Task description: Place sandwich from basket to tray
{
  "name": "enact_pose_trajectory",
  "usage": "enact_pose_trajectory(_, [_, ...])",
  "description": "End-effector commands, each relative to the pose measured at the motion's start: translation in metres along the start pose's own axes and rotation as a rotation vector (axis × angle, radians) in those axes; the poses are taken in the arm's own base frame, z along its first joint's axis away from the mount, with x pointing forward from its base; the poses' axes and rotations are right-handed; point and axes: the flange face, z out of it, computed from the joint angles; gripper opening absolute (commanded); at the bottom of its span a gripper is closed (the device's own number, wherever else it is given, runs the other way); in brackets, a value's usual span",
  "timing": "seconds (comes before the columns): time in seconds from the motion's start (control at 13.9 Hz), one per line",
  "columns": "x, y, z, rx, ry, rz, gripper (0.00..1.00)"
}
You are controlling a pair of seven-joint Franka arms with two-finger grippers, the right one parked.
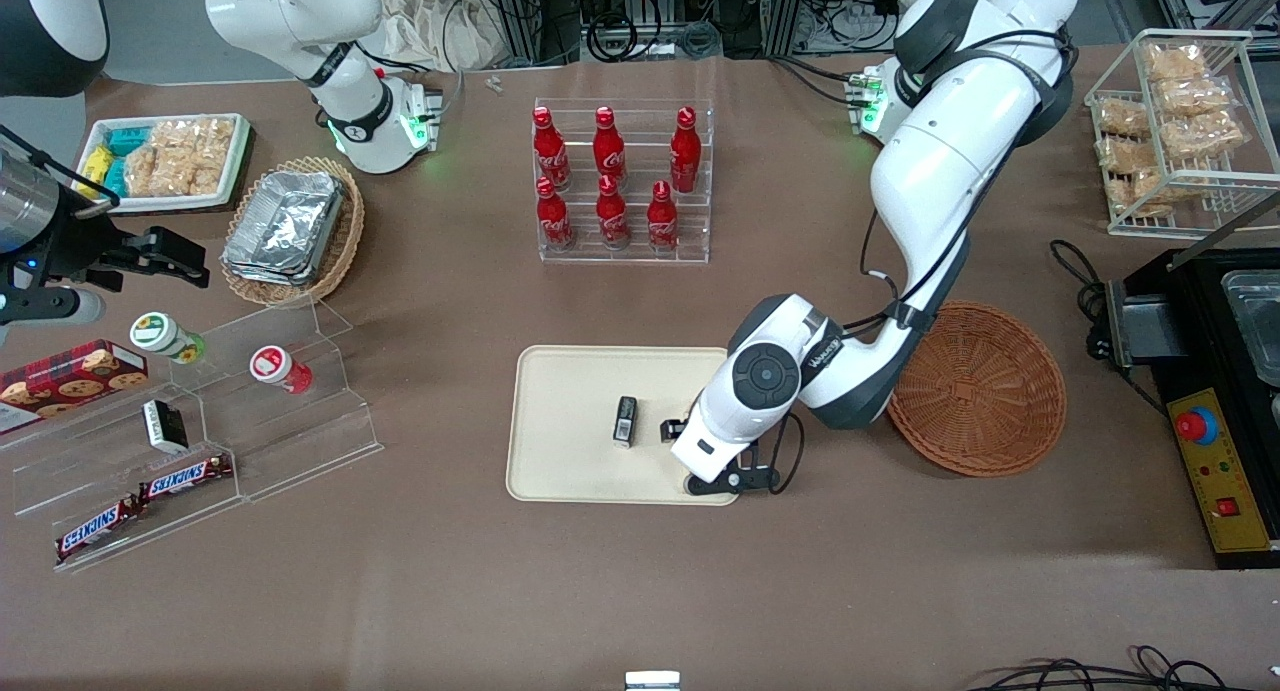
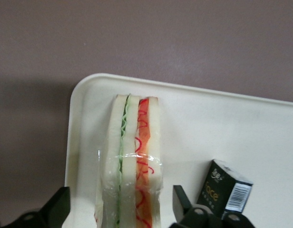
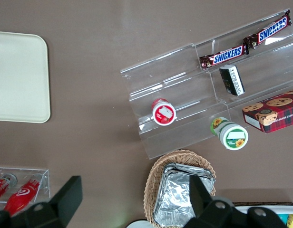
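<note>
The sandwich (image 2: 132, 161), a plastic-wrapped wedge of white bread with green and red-orange filling, lies on the cream-beige tray (image 2: 241, 123) near one of its rounded corners. My left gripper (image 2: 122, 204) is open and straddles it, with a gap between each finger and the bread. In the front view the gripper (image 1: 700, 446) hangs low over the end of the tray (image 1: 570, 461) nearest the basket, and the arm hides the sandwich. The reddish-brown wicker basket (image 1: 980, 391) stands beside the tray, toward the working arm's end, with nothing in it.
A small black box (image 1: 625, 420) stands on the tray close to one finger; it also shows in the wrist view (image 2: 226, 192). A rack of red bottles (image 1: 620, 181) stands farther from the front camera than the tray. Acrylic snack shelves (image 1: 200, 441) lie toward the parked arm's end.
</note>
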Motion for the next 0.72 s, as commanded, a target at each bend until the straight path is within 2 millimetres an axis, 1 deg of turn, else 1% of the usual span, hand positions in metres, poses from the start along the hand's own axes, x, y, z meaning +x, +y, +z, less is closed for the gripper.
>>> enact_pose_trajectory(0.0, [0.011, -0.016, -0.05, 0.054, 0.011, -0.047, 1.0])
enact_pose_trajectory(0.07, [0.02, -0.034, -0.073, 0.082, 0.006, -0.068, 1.0])
enact_pose_trajectory(0.14, [0.022, -0.042, -0.1, 0.098, 0.015, -0.079, 1.0])
enact_pose_trajectory(0.22, [0.018, -0.048, -0.123, 0.121, 0.015, -0.088, 1.0])
enact_pose_trajectory(0.36, [0.011, -0.079, -0.173, 0.187, 0.023, -0.117, 1.0])
enact_pose_trajectory(0.51, [-0.005, -0.099, -0.213, 0.221, 0.059, -0.129, 0.99])
enact_pose_trajectory(0.58, [-0.008, -0.12, -0.228, 0.223, 0.056, -0.151, 0.99])
enact_pose_trajectory(0.65, [-0.019, -0.134, -0.244, 0.222, 0.048, -0.145, 0.99])
